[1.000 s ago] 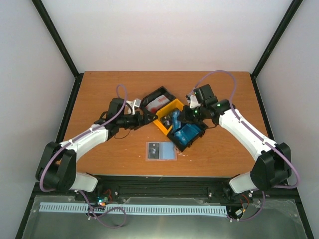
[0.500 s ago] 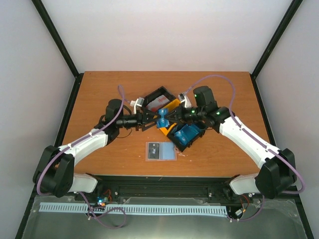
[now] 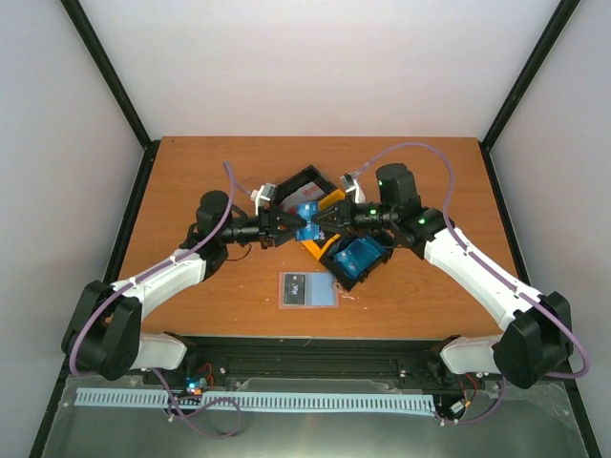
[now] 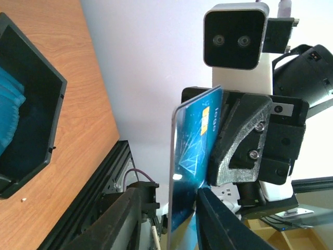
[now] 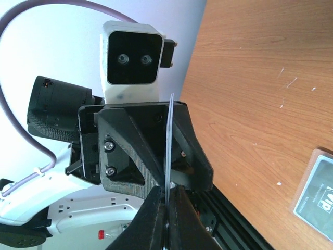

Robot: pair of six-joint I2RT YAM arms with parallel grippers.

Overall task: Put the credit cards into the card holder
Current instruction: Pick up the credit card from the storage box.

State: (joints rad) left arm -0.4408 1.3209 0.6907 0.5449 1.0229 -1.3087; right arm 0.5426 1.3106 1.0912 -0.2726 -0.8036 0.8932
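Observation:
A bright blue credit card point(image 3: 307, 218) hangs in the air over the bins, between my two grippers. My right gripper point(image 3: 322, 220) is shut on one end of it; the right wrist view shows the card point(image 5: 169, 140) edge-on, clamped at my fingertips point(image 5: 167, 196). My left gripper point(image 3: 290, 226) faces it from the left. Its jaws point(image 4: 169, 195) straddle the card point(image 4: 193, 151), with a gap still showing on one side. The card holder point(image 3: 307, 290) lies open and flat on the table near the front, a dark card in it. More blue cards point(image 3: 355, 256) fill a black bin.
Three bins stand in a diagonal row under the grippers: a black bin point(image 3: 291, 181) with red-and-white cards, a yellow bin point(image 3: 315, 245) and a black bin point(image 3: 377, 258) with blue cards. The holder's corner point(image 5: 315, 187) shows at the right wrist view's lower right.
The right gripper lifted the blue card from the bin area and carried it left to the middle. The left gripper moved right to meet it and narrowed its jaws around the card.

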